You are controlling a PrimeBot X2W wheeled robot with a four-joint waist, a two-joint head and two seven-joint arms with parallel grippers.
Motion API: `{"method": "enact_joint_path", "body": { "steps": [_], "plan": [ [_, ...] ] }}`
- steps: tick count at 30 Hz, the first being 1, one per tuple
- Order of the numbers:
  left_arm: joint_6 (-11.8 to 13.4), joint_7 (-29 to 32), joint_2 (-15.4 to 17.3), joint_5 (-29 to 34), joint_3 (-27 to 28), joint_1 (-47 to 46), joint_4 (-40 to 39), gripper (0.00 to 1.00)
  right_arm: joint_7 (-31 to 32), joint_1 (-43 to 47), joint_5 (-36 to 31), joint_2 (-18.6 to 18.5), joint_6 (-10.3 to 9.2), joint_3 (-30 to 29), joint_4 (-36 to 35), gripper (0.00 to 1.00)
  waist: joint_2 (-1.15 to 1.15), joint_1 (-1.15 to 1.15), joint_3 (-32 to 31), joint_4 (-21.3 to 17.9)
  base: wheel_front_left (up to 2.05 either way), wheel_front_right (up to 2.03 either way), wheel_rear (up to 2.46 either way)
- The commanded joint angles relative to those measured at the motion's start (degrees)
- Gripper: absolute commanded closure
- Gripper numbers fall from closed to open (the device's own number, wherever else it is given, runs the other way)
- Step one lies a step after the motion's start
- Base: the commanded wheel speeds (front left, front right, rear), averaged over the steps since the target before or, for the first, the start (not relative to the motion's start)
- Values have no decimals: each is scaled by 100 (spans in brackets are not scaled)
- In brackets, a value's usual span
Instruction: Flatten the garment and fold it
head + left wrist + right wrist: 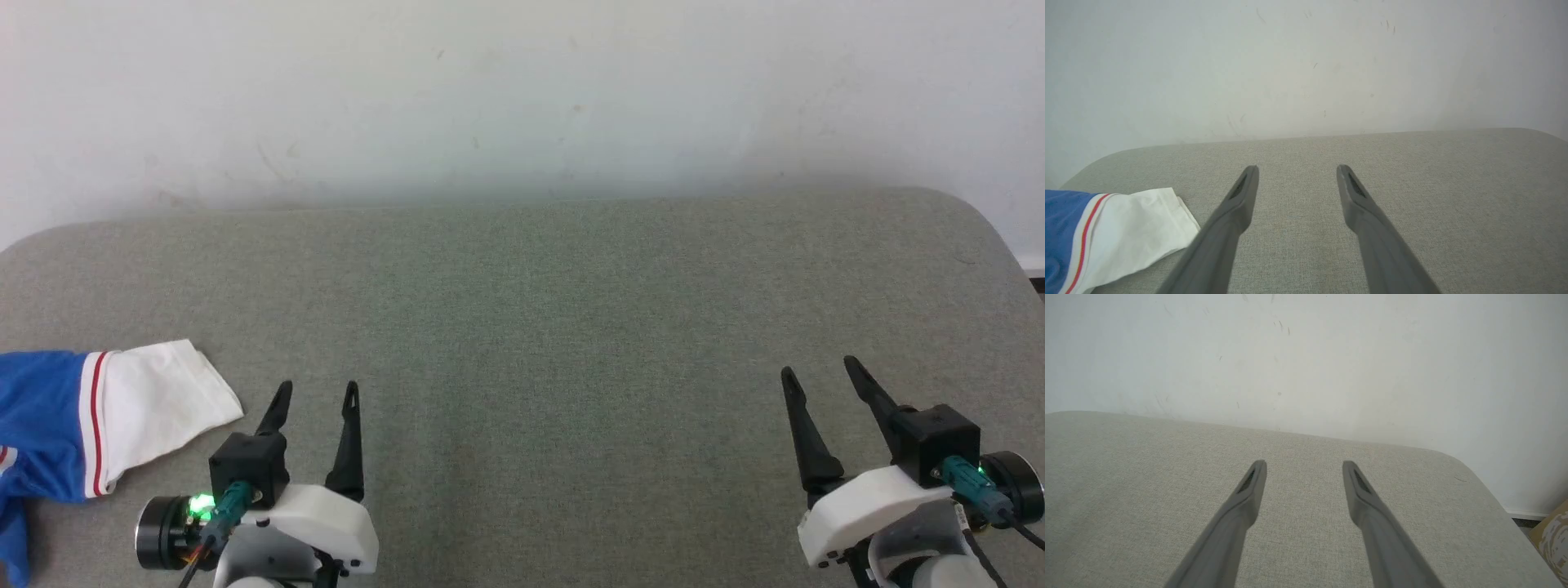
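Shirt (49, 425) lies at the lower left of the head view, cut off by the left and bottom edges. Only a blue piece of its body, one white sleeve and the thin red stripe at the sleeve seam show; how the rest lies cannot be told. The sleeve rests flat on the grey pad (522, 327), its open end pointing toward the middle of the frame.

Just right of the sleeve, the left gripper (318, 385) stands with its fingers spread and nothing between them. A strip of bare pad separates it from the cuff. In the left wrist view, the left-hand finger (1224, 228) shows close to the sleeve's lower edge, but does not touch it.

At the lower right of the head view, the right gripper (818, 367) is also spread wide and holds nothing. It sits over bare pad, well apart from the shirt.

The pad's far edge, rounded at both corners, meets a pale scuffed wall (522, 98). At the lower right corner of the right wrist view, a brownish blotched thing (1553, 535) is cut off by the frame, too little of it showing to identify.
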Motion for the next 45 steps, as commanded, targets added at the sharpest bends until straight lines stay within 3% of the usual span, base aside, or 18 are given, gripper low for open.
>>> {"method": "enact_joint_path", "body": {
  "steps": [1,26,45],
  "plan": [
    [-40,-57,-3,-52,-12,-55,32,0,-56,15,42,4,-1,-26,41,0,0,0,1,0,0,0,0],
    [-73,-356,-7,-321,-26,-112,198,0,-362,15,219,9,-1,-29,247,0,0,0,-11,171,0,0,0],
    [-81,-584,-10,-547,-78,-166,327,0,-522,50,320,13,-2,11,175,0,1,0,2,757,0,0,0]
  ]
}}
